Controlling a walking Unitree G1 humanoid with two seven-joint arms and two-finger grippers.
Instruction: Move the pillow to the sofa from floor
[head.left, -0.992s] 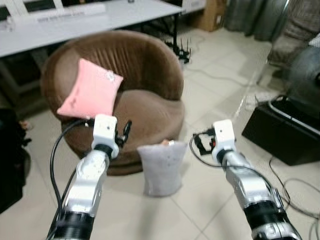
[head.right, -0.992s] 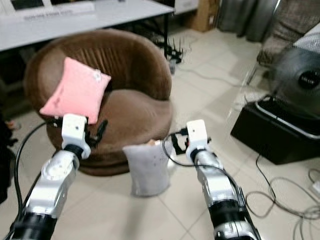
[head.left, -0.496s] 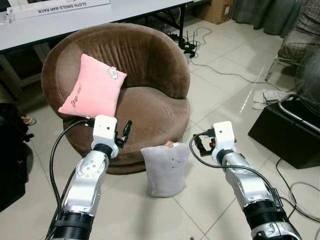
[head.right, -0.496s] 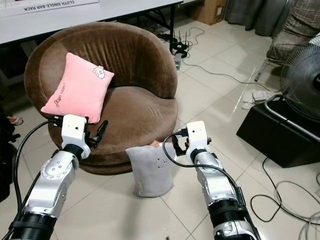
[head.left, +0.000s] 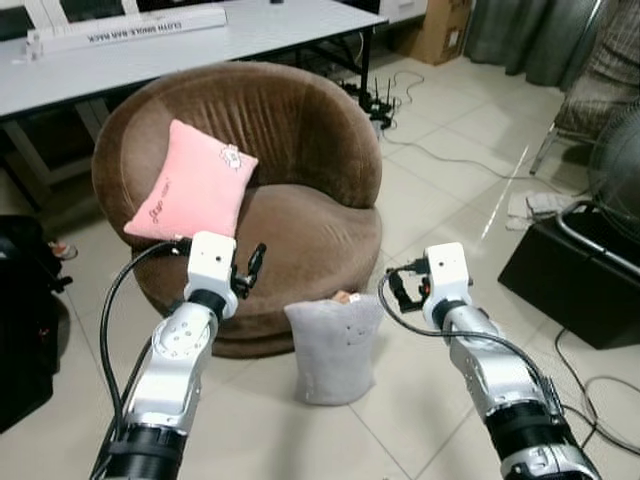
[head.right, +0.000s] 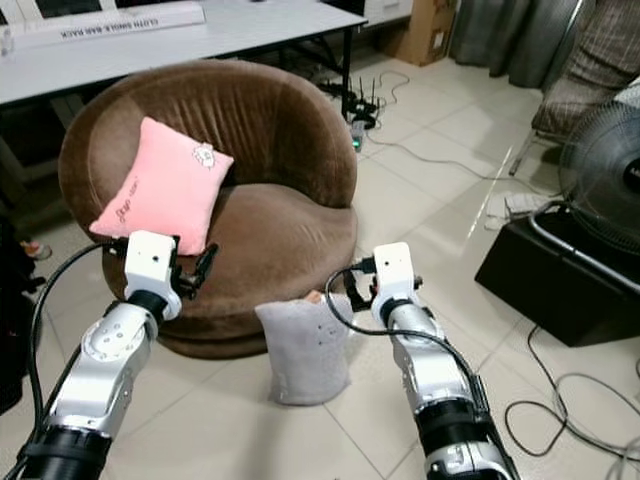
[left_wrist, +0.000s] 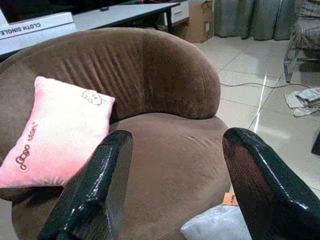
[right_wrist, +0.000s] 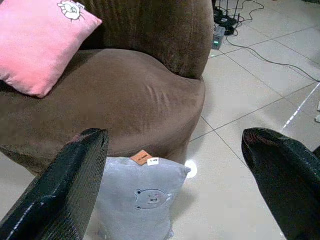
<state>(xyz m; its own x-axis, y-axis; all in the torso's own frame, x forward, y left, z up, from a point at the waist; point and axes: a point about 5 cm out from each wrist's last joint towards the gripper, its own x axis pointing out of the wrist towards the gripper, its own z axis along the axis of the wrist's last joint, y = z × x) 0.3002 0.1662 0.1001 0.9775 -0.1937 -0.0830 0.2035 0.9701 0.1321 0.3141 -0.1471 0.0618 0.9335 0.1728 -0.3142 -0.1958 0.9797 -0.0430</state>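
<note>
A grey pillow (head.left: 334, 347) with a small bear print stands upright on the tiled floor, leaning against the front of a round brown sofa chair (head.left: 300, 240). A pink pillow (head.left: 194, 195) rests on the chair's left side. My left gripper (head.left: 250, 268) hovers open over the chair's front left edge, above and left of the grey pillow (left_wrist: 220, 227). My right gripper (head.left: 396, 290) is open just right of the grey pillow's top corner. In the right wrist view the grey pillow (right_wrist: 137, 202) lies between and beyond the fingers.
A white table (head.left: 180, 40) stands behind the chair. A black box (head.left: 580, 280) and a fan (head.right: 610, 175) sit at the right, with cables (head.left: 600, 400) on the floor. A black bag (head.left: 25, 320) is at the left. A cardboard box (head.left: 430, 30) is far back.
The camera view has shifted slightly and sharpened after earlier blur. Both arms keep the same pose relative to the grey pillow and chair.
</note>
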